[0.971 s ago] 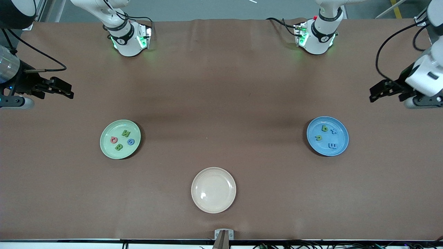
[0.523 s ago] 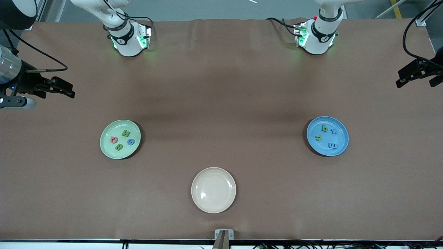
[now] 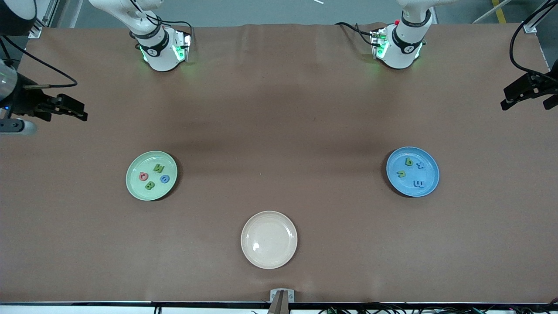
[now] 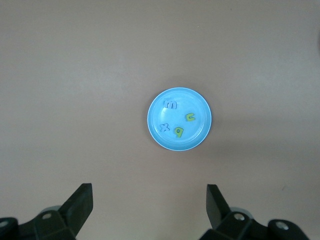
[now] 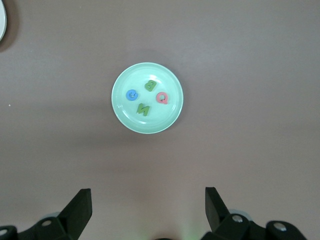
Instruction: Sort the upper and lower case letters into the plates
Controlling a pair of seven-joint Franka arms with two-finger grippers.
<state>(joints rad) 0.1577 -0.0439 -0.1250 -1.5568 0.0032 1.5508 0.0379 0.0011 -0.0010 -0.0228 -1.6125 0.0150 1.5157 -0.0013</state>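
Sorting appears complete on inspection. Four capitals lie in the mint green plate (image 3: pixel 151 175) toward the right arm's end of the table: a green N (image 3: pixel 159 168), a red Q (image 3: pixel 143 176), a blue O (image 3: pixel 165 178) and a green B (image 3: pixel 149 186). All four rest flat inside the rim, apart from one another. Four small letters lie in the blue plate (image 3: pixel 412 171) toward the left arm's end: a green q-shaped letter (image 3: pixel 409 162), a blue x (image 3: pixel 420 165), a green u-shaped letter (image 3: pixel 401 173) and a blue m (image 3: pixel 419 184). No letter lies on the brown table cover (image 3: pixel 279 109).

A cream-beige plate (image 3: pixel 269 239) stands nearer to the front camera, between the two plates, and holds nothing; judged, it served as the source dish and has been emptied.

The right gripper (image 3: pixel 72 109) hangs over the table edge at its own end, jaws wide and holding nothing; its wrist camera looks down on the mint green plate (image 5: pixel 147 97). The left gripper (image 3: pixel 523 92) hangs likewise at its end, jaws wide and empty, with the blue plate (image 4: pixel 179 119) well clear between its fingertips (image 4: pixel 80 202) in its wrist view. Both arms stand high and well apart from the plates, a posture consistent with parking clear of finished work and not with approaching a pick.

No further handling seems required.
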